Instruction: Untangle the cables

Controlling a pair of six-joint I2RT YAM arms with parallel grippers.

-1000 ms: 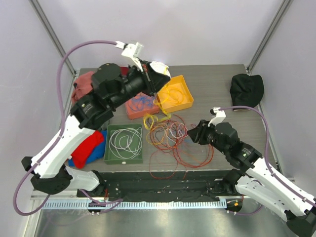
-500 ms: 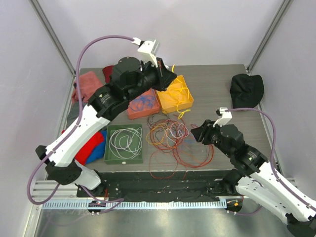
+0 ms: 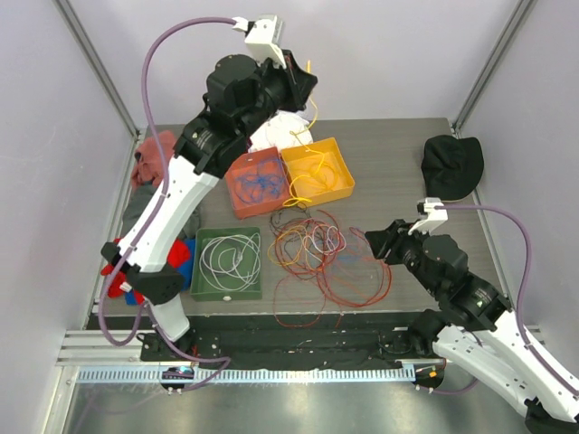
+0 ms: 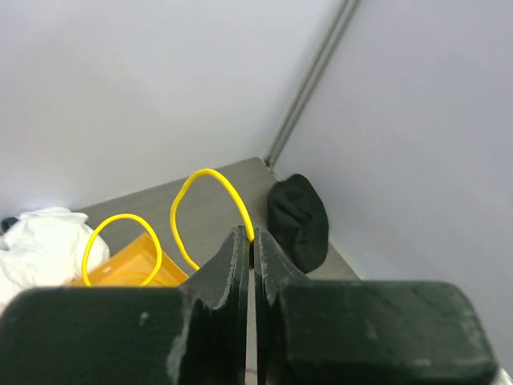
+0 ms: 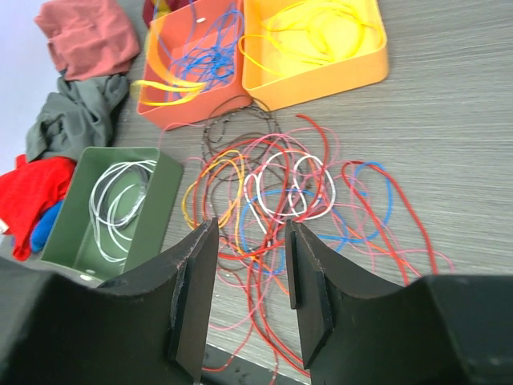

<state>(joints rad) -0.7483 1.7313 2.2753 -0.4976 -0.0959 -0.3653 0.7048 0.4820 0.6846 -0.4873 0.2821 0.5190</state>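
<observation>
The left gripper (image 3: 306, 74) was way up in the air over the back of the grey wooden table (image 3: 389, 154). Only the left wrist view showed how it was doing: its two fingers were pinched tight on a thin yellow cable (image 4: 210, 172), with barely a slit between them. From overhead you mostly just saw that cable dangling down toward the yellow plastic tray (image 3: 346, 170), which had more yellow loops lying in it. The wrist view also caught the floppy black cap (image 4: 298, 220) and a crumpled white cloth (image 4: 32, 233) on the table below.

The right gripper (image 5: 250, 233) hung over the near-right part of the table, fingers spread apart with nothing between them. Its camera gave the best look at the tangled heap of thin red, yellow, blue, white and orange cables (image 5: 280, 192), lying loose on the table right in front of the trays. It also showed blue wire in the orange plastic tray (image 5: 192, 111) and white wire coiled in the green plastic tray (image 5: 160, 196).
</observation>
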